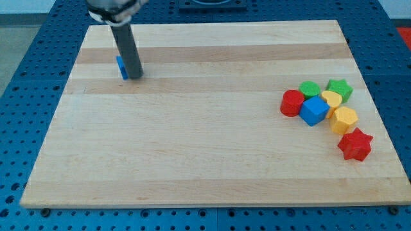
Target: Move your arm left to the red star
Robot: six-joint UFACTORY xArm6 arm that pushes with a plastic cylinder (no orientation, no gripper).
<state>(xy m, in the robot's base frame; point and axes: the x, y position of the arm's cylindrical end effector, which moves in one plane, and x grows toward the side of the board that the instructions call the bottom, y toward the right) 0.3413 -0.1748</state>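
The red star (355,144) lies near the view's right edge, at the lower end of a cluster of blocks. My tip (135,76) is far across the board at the view's upper left, touching or just in front of a small blue block (121,67) that the rod partly hides. The rod rises up out of the view's top.
The cluster at the right holds a red cylinder (291,102), a blue cube (314,110), a green block (311,88), a green star (339,89), a yellow heart-like block (332,99) and a yellow hexagon (343,119). The wooden board (192,160) sits on a blue perforated table.
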